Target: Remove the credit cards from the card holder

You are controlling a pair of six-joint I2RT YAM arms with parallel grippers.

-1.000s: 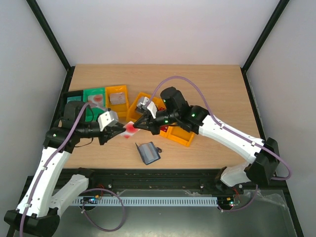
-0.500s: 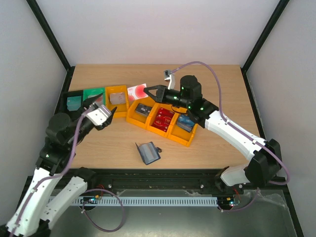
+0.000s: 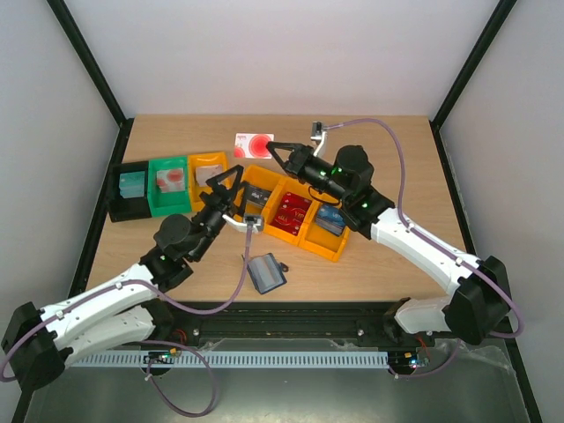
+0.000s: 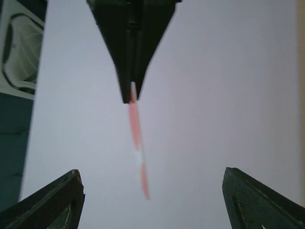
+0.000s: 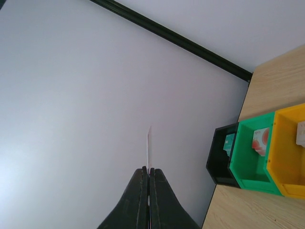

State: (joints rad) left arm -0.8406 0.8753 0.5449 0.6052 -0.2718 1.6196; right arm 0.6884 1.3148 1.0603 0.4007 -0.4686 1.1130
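Note:
My right gripper (image 3: pixel 274 147) is raised over the back of the table, shut on a white credit card with reddish print (image 3: pixel 254 144). The right wrist view has that card (image 5: pixel 149 139) edge-on, sticking out from the closed right gripper (image 5: pixel 148 170). My left gripper (image 3: pixel 227 179) is open and empty, pointing about level at the card from the front. In the left wrist view the card (image 4: pixel 136 138) hangs from the right gripper's fingers (image 4: pixel 131 47), well beyond my spread left gripper (image 4: pixel 152 200). The dark navy card holder (image 3: pixel 264 272) lies on the table near the front, away from both grippers.
An orange three-compartment tray (image 3: pixel 264 227) holds a dark grey card (image 3: pixel 257 196), a red one (image 3: pixel 293 210) and a blue one (image 3: pixel 330 218). Black (image 3: pixel 116 201), green (image 3: pixel 172 204) and orange (image 3: pixel 196 189) bins with cards stand at the left; they also show as a black bin (image 5: pixel 215 171), a green bin (image 5: pixel 245 179) and an orange bin (image 5: pixel 281 181).
My left gripper let go of the white card and opened; its arm pulled back, then swung toward the centre. The right gripper carried the card up and toward the back.

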